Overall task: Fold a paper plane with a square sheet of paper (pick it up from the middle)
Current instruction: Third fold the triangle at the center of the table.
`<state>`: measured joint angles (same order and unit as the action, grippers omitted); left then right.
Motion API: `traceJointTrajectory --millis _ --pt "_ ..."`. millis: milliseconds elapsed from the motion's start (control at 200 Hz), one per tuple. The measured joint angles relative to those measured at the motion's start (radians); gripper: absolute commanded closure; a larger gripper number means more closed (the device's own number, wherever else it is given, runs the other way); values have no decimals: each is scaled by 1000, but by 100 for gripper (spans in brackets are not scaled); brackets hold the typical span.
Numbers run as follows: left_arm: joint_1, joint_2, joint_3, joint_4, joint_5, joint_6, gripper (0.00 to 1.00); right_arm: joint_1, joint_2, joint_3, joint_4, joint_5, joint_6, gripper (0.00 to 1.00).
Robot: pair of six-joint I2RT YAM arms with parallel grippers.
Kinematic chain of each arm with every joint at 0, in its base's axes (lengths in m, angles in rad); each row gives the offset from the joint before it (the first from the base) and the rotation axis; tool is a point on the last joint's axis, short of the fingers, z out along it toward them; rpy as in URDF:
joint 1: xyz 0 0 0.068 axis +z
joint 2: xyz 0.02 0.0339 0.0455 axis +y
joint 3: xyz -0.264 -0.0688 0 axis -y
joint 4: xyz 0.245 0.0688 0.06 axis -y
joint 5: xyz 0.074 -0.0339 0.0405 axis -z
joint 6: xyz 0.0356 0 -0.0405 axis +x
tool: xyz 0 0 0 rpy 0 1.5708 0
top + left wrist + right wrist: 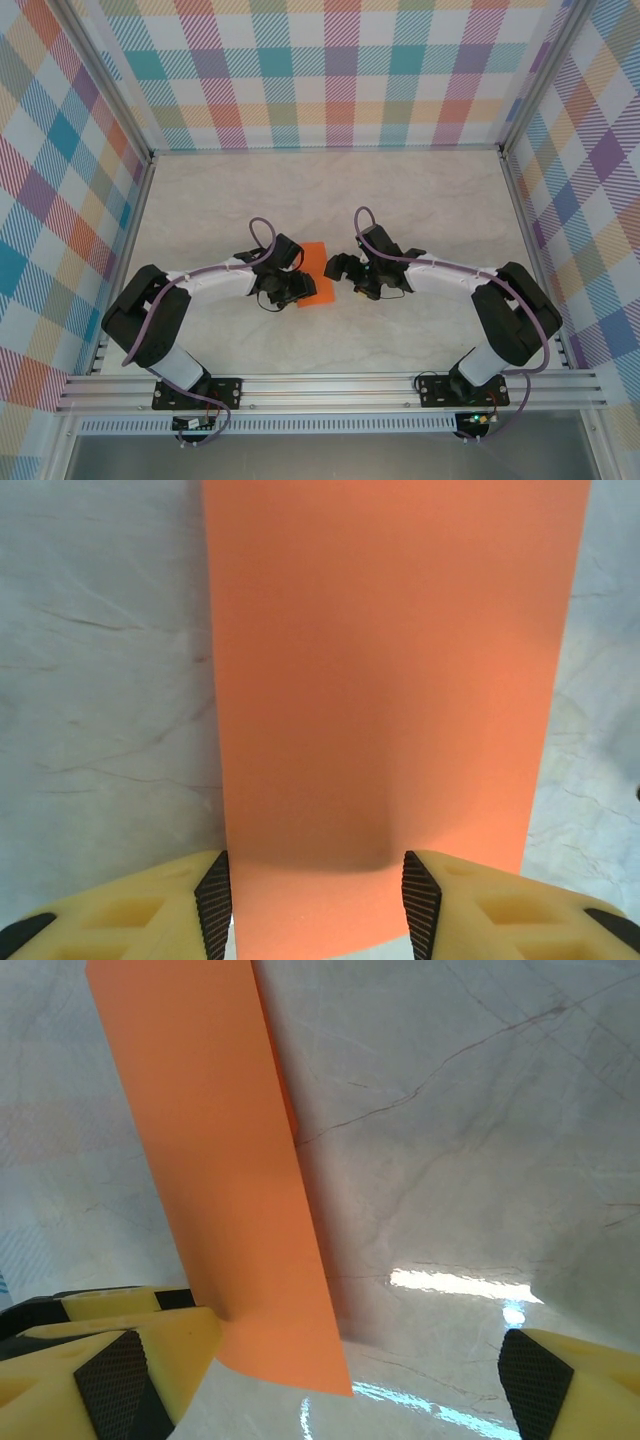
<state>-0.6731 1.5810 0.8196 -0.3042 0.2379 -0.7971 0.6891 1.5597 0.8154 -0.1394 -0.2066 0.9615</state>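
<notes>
Entry: we list a pale marble-look table (430,200), pastel plaid walls (340,70) on three sides, and an aluminium rail (330,386) at the near edge. The square sheet of paper (318,262) lies mid-table. The left gripper (318,905) straddles it, jaws partly apart. The right gripper (345,1380) has jaws wide, one finger at the sheet's edge.

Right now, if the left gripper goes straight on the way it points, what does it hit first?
The orange sheet of paper, lying right ahead of the left gripper, between its spread fingers. The table sits beneath it. How close the sheet is, the wrist view doesn't settle.
</notes>
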Motion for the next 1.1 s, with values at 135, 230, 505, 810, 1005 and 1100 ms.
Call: traceJointTrajectory --millis 135,230,505,810,1005,1100 --pt "-5 -4 0 -11 -6 2 47 0 -3 0 11 -19 16 17" --pt "-2 -28 0 -48 -47 9 45 0 -3 -2 23 -40 32 19" --pt "42 -74 24 -51 -92 41 56 0 3 -4 51 -96 94 23" --pt "84 36 81 43 -98 55 67 0 43 -19 49 -137 132 24" --pt "93 54 82 53 -97 54 68 14 76 -19 58 -165 148 27" --pt "94 54 82 53 -97 54 68 21 100 -19 70 -180 157 29"
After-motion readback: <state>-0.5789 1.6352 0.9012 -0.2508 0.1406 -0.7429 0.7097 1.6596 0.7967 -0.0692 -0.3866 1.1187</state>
